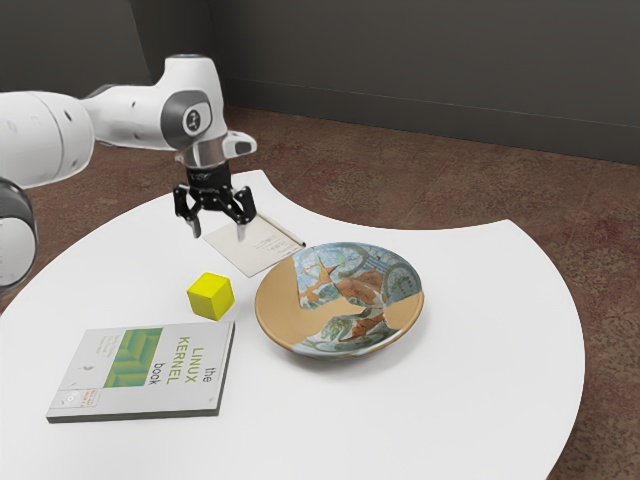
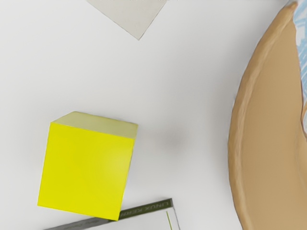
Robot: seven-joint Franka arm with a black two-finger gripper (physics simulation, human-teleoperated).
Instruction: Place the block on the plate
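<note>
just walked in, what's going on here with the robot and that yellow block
The arm has its pincer open above the table, holding nothing. The yellow block sits on the tabletop between the Linux kernel book and the patterned plate, so it isn't on the plate yet. A pale notepad lies near the plate too.

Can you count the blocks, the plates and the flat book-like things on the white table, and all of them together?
Blocks: 1, the yellow block
Plates: 1, the patterned plate
Flat book-like things: 2, the Linux Kernel book and the pale one
Total: 4
</note>
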